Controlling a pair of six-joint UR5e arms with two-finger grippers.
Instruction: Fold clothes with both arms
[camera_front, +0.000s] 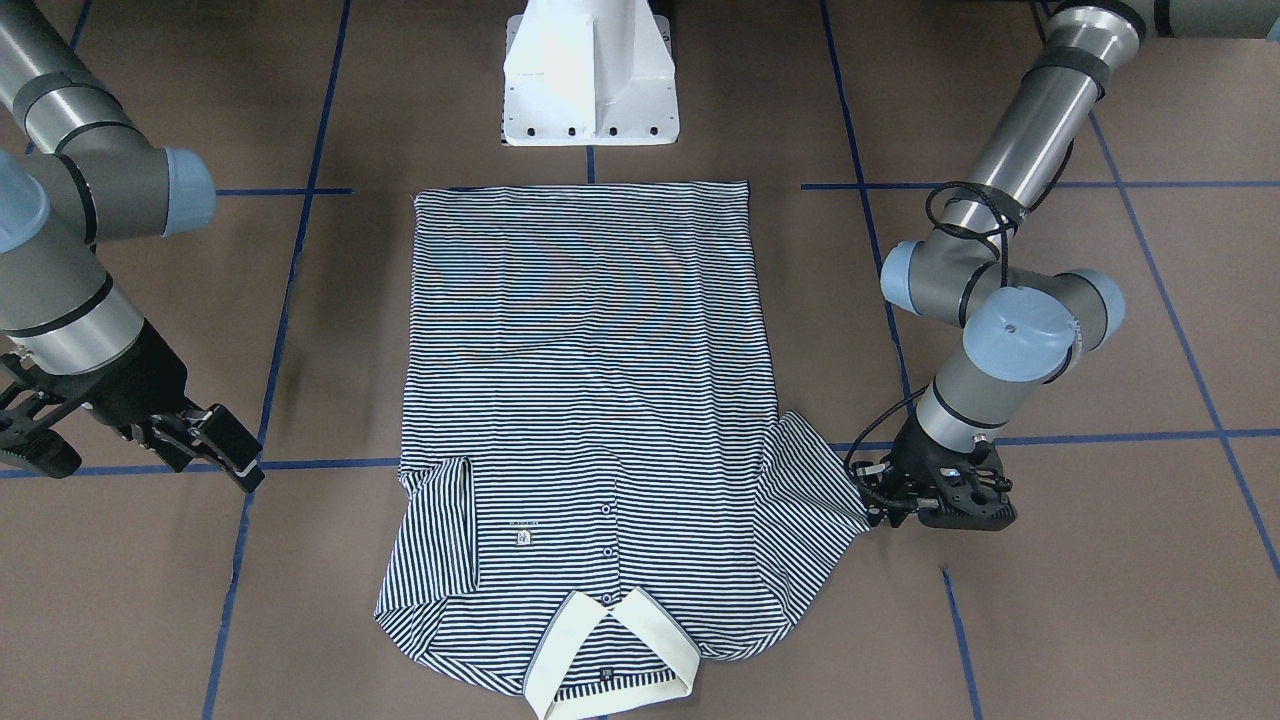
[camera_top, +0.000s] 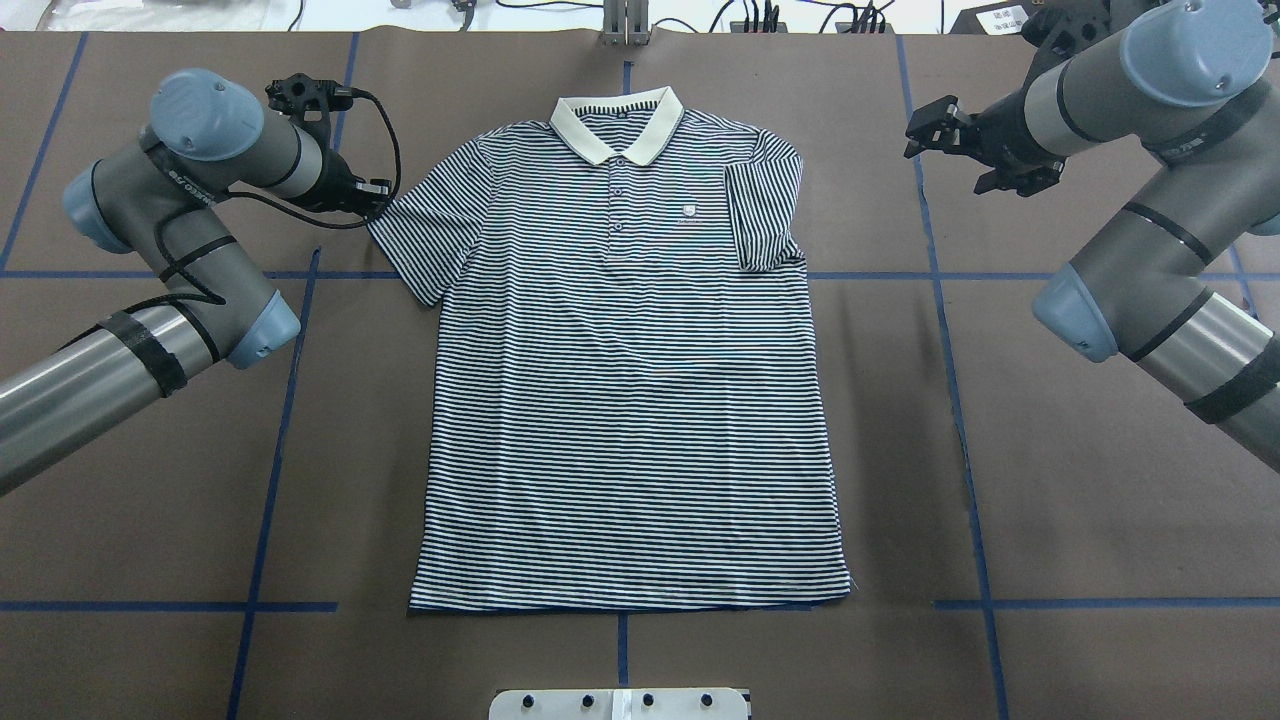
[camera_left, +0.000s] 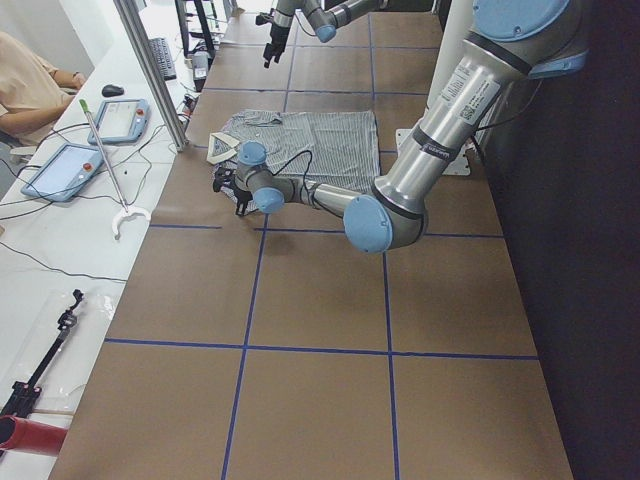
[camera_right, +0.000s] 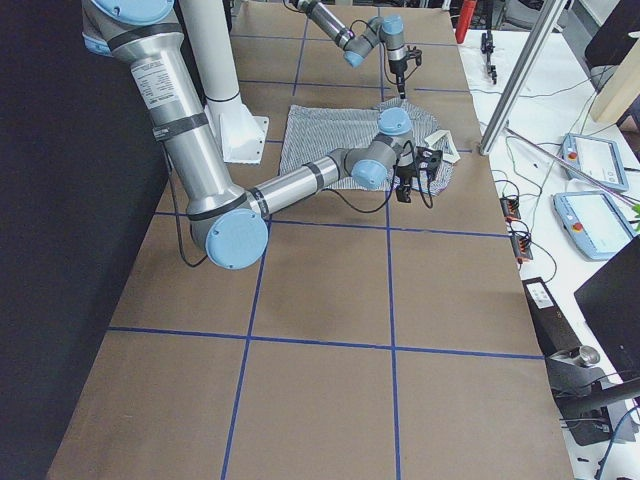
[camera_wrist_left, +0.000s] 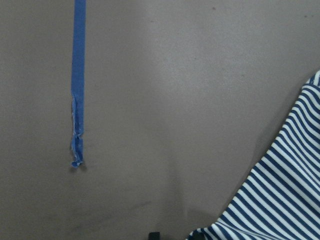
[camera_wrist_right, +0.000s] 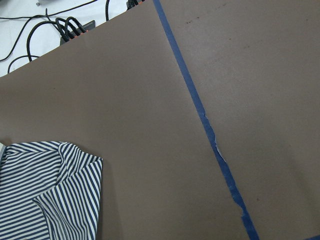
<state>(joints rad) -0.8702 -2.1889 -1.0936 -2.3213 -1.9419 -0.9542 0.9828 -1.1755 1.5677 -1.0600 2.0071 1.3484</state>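
The striped polo shirt (camera_front: 590, 380) lies flat and face up on the brown table, also seen in the overhead view (camera_top: 620, 420), with its cream collar (camera_top: 615, 125) at the far edge. The sleeve on my right side (camera_top: 762, 215) is folded in over the chest. The other sleeve (camera_top: 420, 235) is spread out. My left gripper (camera_top: 378, 205) is low at that sleeve's outer corner (camera_wrist_left: 280, 190) and is still closing on it (camera_front: 872, 508). My right gripper (camera_top: 950, 150) hangs open and empty above bare table to the right of the shirt (camera_front: 140, 455).
The white pedestal base (camera_front: 590, 80) stands at the shirt's hem side. Blue tape lines (camera_top: 290, 400) cross the brown table. Cables (camera_top: 760, 15) lie along the far edge. An operator (camera_left: 30, 90) and tablets (camera_left: 60, 170) are at a side bench.
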